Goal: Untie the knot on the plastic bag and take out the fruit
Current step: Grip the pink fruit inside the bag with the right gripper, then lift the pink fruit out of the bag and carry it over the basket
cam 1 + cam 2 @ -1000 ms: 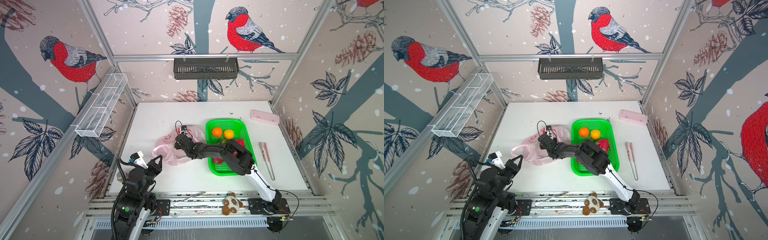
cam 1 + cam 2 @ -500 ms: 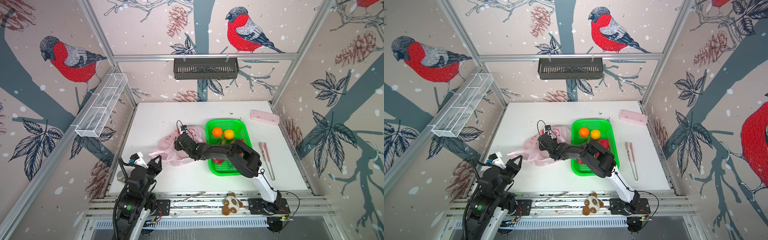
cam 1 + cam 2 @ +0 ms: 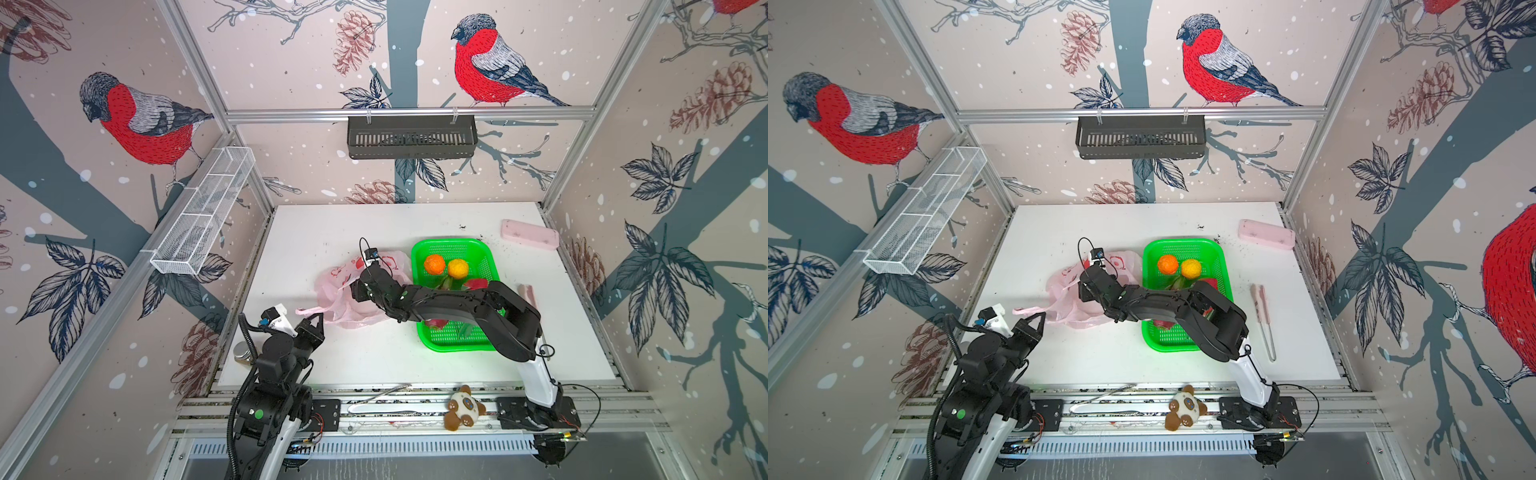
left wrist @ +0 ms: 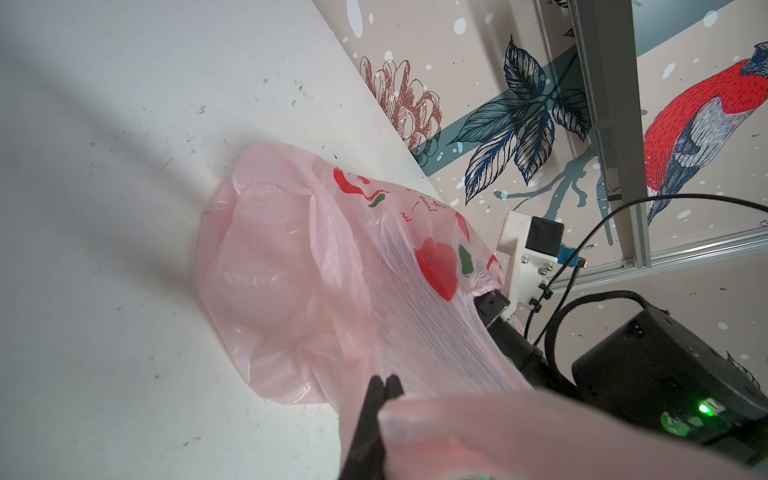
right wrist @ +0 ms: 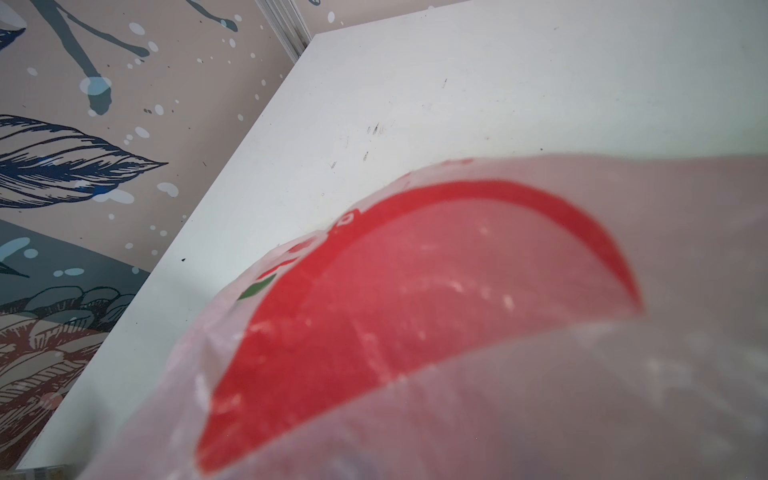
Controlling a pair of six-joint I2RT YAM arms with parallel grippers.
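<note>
Pink bag [image 3: 353,305], pinched at 8 o'clock by the left gripper [image 4: 384,384], may be torn if overstretched; right gripper [image 3: 358,290] state cannot be told.

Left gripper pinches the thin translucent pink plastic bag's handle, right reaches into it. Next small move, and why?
Probably ease the right gripper deeper into the thin translucent pink plastic bag: the left gripper is shut on the handle, stretching the plastic taut, and a rounded bulge, possibly fruit, shows through it.
</note>
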